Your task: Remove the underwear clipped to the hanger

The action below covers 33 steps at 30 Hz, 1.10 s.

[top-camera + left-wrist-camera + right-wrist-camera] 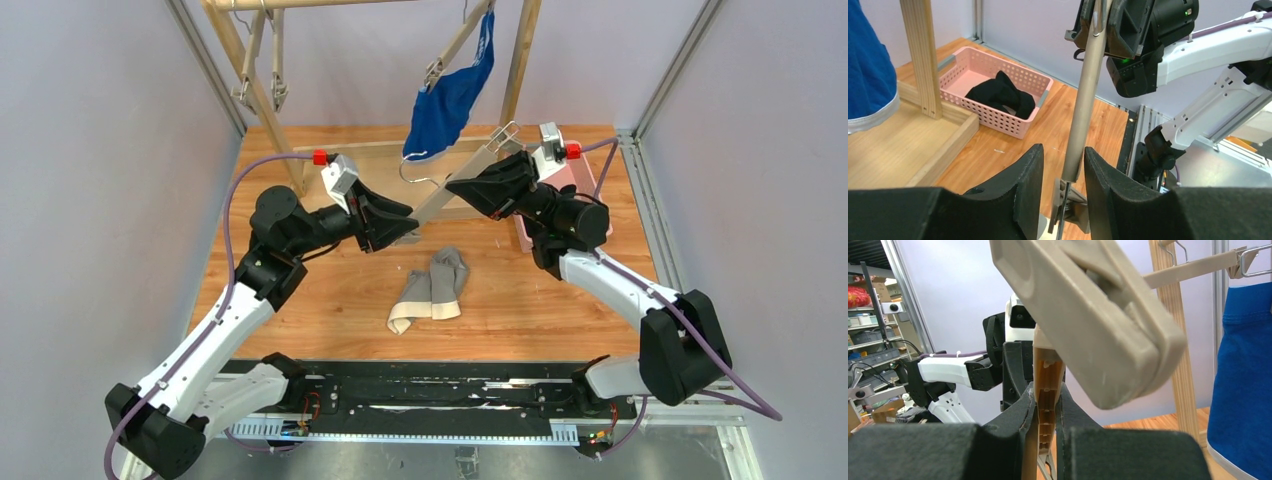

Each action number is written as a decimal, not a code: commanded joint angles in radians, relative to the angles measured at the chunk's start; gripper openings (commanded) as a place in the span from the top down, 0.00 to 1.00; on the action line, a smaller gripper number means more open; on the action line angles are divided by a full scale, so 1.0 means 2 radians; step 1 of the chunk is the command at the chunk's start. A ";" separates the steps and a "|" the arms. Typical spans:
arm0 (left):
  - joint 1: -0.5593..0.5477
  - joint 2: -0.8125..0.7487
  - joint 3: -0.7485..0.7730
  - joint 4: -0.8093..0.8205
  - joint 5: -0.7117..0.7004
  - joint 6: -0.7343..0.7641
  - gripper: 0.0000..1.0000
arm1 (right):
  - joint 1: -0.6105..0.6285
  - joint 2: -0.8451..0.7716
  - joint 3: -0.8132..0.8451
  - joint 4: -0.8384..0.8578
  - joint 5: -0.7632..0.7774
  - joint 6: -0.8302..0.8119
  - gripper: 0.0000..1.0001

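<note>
Desk (320, 300) bears a wooden rack (523, 60) at its back, where the blue underwear (450, 100) hangs clipped to an upper hanger (458, 42). Right tool (465, 187) is clamped on an empty hanger (440, 203); left tool (403, 228) stands parted around its other end. Grey underwear (432, 290) lies mid-desk; black underwear (1000, 92) sits in the pink basket (993, 116).

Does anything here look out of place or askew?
Yes. The grey underwear lies crumpled on the table, not in the pink basket with the black one. The blue underwear dangles from a tilted hanger.
</note>
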 commanded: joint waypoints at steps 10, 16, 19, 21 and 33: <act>-0.019 0.011 0.016 0.014 0.018 0.005 0.99 | 0.015 0.009 0.025 0.025 0.003 -0.016 0.99; -0.027 0.012 0.014 0.022 0.010 -0.001 1.00 | 0.016 0.011 0.021 0.024 0.004 -0.017 1.00; -0.027 0.000 0.015 0.023 0.001 -0.001 1.00 | 0.016 0.008 0.007 0.019 0.016 -0.024 0.72; -0.027 -0.008 0.018 0.023 0.000 -0.004 1.00 | 0.016 0.007 -0.001 0.018 0.024 -0.030 0.55; -0.027 -0.043 0.051 -0.064 -0.022 0.023 1.00 | 0.016 0.007 -0.018 0.005 -0.002 -0.051 0.34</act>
